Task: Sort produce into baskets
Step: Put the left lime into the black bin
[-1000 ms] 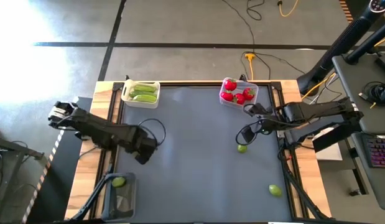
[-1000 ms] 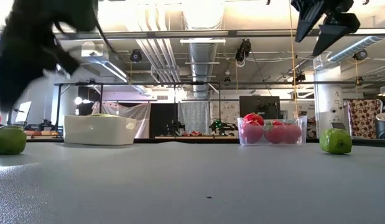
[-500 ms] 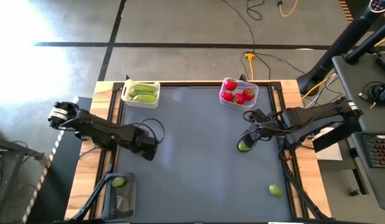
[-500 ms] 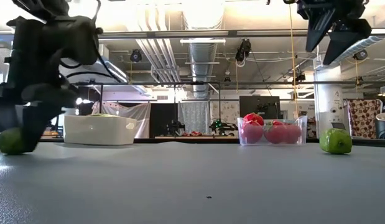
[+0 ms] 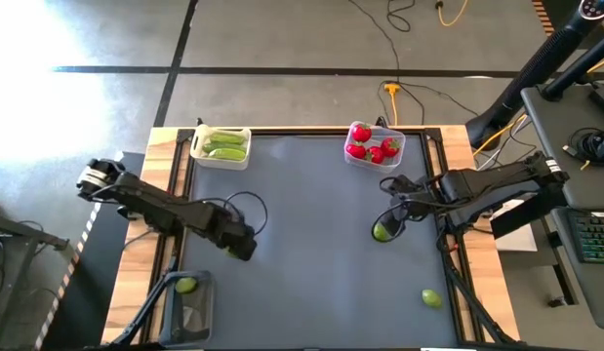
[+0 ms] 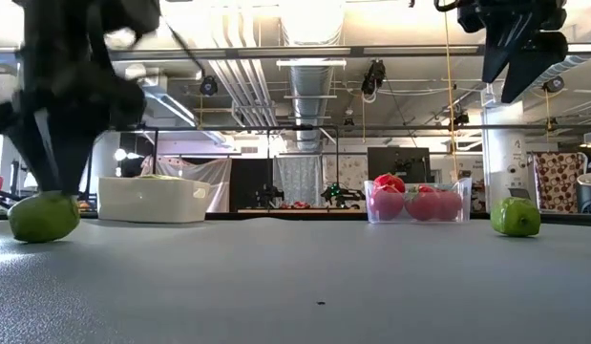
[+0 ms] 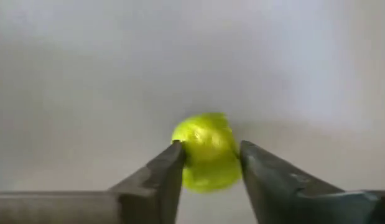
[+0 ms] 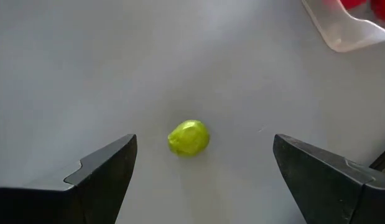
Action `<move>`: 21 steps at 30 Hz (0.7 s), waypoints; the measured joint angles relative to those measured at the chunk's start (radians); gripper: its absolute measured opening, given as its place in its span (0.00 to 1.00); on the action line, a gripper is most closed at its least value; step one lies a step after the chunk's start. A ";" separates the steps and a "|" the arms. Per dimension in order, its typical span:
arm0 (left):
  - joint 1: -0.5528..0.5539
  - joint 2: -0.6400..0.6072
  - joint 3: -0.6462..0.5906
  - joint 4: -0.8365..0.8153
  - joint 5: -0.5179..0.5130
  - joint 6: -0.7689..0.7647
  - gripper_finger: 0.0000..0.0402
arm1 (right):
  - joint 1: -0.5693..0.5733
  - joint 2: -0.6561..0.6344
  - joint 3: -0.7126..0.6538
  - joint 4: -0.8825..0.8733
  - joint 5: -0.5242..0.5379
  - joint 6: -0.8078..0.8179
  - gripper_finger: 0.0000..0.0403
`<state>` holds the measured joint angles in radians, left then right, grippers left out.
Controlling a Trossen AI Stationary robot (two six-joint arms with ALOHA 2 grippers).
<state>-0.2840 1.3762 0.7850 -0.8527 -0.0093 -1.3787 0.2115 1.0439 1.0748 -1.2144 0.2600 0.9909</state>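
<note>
A lime-green fruit (image 7: 204, 152) lies on the grey table, left of middle, and my left gripper (image 5: 239, 248) is shut on it from above. A second lime-green fruit (image 8: 188, 138) lies right of middle, resting on its underside. My right gripper (image 8: 204, 143) hangs open above it, fingers wide apart and clear of it. A third lime-green fruit (image 5: 431, 297) lies near the front right. Cucumber-like vegetables fill the white basket (image 5: 221, 146). Strawberries fill the clear basket (image 5: 375, 146). The dark basket (image 5: 189, 304) holds one lime-green fruit (image 5: 185, 286). My left gripper pinches the fruit's two opposite sides (image 7: 183, 149) between its two fingers (image 7: 164, 171). The fingers point down at it from above. In the low view the fruit (image 6: 44, 216) sits with its underside on the table.
The white basket is at the far left corner and the clear one at the far right. The dark one is at the table's front left corner. Wooden rails (image 5: 165, 166) edge the table. The grey middle (image 5: 302, 224) holds nothing.
My left gripper has gone down and a little toward the near right, onto the lime-green fruit, and has shut on it. The fruit has shifted slightly on the table. My right gripper has sunk a little over its own fruit, still open.
</note>
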 joint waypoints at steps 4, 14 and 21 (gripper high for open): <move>-0.078 0.000 0.117 -0.060 -0.024 -0.042 0.20 | 0.000 0.000 0.000 0.000 -0.062 -0.045 0.91; -0.131 0.013 0.232 -0.222 -0.135 -0.253 0.32 | 0.000 0.001 0.000 0.000 -0.077 -0.227 0.91; -0.125 0.014 0.146 -0.135 -0.104 -0.261 0.63 | 0.047 -0.003 0.000 -0.004 -0.071 -0.175 0.91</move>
<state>-0.4091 1.3899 0.9306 -0.9873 -0.1129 -1.6393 0.2584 1.0405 1.0748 -1.2189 0.1892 0.8164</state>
